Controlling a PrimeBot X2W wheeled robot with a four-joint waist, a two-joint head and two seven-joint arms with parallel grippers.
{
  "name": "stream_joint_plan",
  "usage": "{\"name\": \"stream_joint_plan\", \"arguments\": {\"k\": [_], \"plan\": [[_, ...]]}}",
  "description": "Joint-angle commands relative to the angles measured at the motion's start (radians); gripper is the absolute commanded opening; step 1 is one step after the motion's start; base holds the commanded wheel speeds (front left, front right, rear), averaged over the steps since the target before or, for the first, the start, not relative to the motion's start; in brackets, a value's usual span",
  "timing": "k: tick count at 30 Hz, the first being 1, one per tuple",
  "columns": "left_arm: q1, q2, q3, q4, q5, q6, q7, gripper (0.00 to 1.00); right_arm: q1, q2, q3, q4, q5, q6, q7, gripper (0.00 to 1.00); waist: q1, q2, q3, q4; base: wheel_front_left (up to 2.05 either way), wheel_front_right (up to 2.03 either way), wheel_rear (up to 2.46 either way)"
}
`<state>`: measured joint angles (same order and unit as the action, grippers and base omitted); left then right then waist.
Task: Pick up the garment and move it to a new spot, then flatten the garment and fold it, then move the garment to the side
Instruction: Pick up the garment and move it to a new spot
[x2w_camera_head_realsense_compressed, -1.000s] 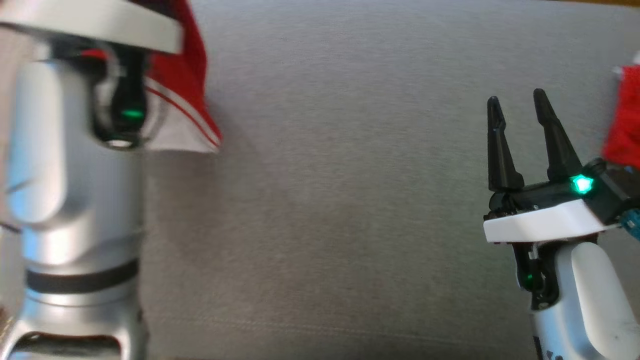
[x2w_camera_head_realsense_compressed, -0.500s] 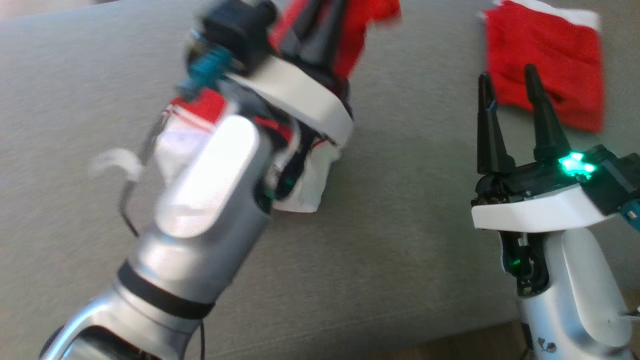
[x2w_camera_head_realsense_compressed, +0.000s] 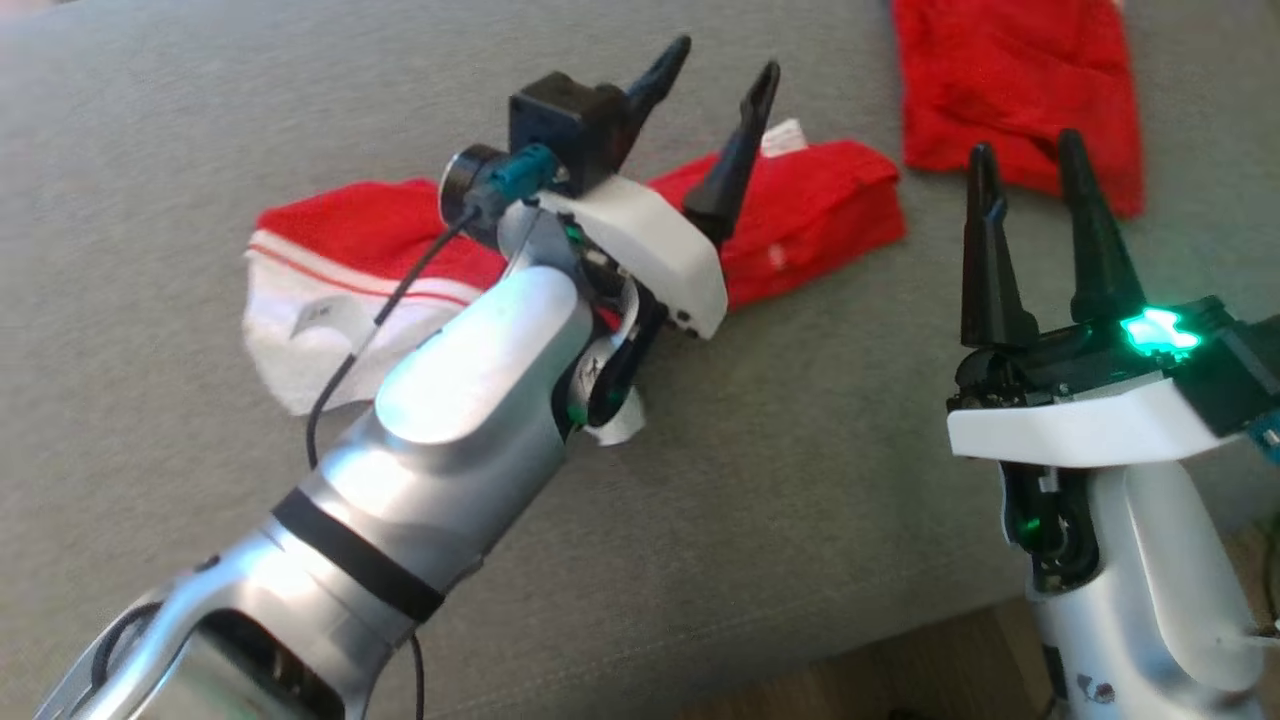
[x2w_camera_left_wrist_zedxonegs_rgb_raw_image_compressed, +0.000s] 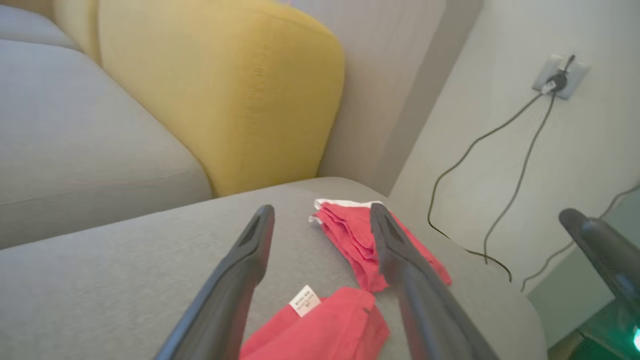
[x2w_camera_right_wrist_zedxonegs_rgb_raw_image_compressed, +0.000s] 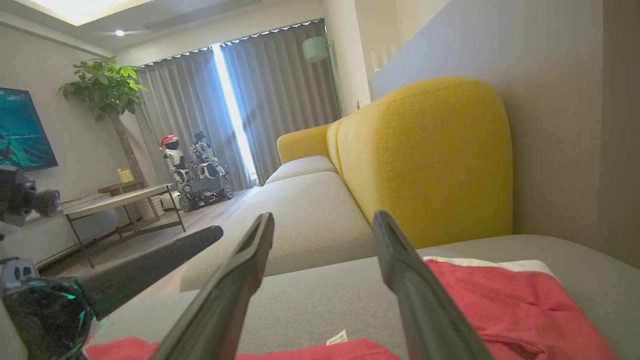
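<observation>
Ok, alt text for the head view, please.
The left gripper, jaws open, hovers above a red-and-white garment lying on a grey cushion. The right gripper, jaws open, sits lower right, below a second red garment.

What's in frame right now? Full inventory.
red-and-white garment: 1, red with a white end, lying on the seat under the left arm
red garment: 1, red with white trim, far right of the seat
sofa seat: 1, grey, under both garments
back cushions: at least 2, yellow, behind the seat
wall socket: 1, pale, dark cables hanging, wall beside the sofa
plant: 1, green, by the curtains
left gripper: 1, dark fingers, open, above the red-and-white garment
right gripper: 1, dark fingers, open, near the red garment
</observation>
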<state>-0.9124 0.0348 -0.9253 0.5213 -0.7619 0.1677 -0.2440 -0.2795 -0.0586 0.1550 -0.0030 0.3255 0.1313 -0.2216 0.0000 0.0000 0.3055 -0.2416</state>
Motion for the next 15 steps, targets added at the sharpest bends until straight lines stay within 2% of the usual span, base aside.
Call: {"name": "stream_joint_plan", "arguments": {"k": [1, 4, 7, 8, 15], "plan": [[-0.063, 0.016, 0.042, -0.026, -0.007, 0.008, -0.013, 1.0, -0.029, 0.008, 0.013, -0.031, -0.009, -0.001, -0.008, 1.0, 0.0, 0.0, -0.016, 0.053, 0.0, 0.0, 0.0], [-0.069, 0.019, 0.095, -0.033, 0.01, 0.014, -0.017, 1.0, -0.029, 0.008, 0.0, -0.036, -0.028, -0.001, 0.003, 1.0, 0.0, 0.0, -0.031, 0.109, 0.0, 0.0, 0.0], [-0.03, 0.051, 0.181, -0.092, 0.058, 0.012, -0.017, 1.0, -0.026, 0.008, -0.013, -0.041, -0.054, -0.001, 0.019, 1.0, 0.0, 0.0, -0.052, 0.169, 0.0, 0.0, 0.0], [-0.03, 0.051, 0.181, -0.092, 0.058, 0.012, -0.017, 1.0, -0.026, 0.008, -0.013, -0.041, -0.054, -0.001, 0.019, 1.0, 0.0, 0.0, -0.052, 0.169, 0.0, 0.0, 0.0], [0.226, 0.172, 0.331, -0.257, 0.166, -0.005, -0.018, 1.0, 0.014, 0.008, -0.042, -0.045, -0.114, -0.001, 0.055, 1.0, 0.0, 0.0, -0.108, 0.294, 0.0, 0.0, 0.0]]}}
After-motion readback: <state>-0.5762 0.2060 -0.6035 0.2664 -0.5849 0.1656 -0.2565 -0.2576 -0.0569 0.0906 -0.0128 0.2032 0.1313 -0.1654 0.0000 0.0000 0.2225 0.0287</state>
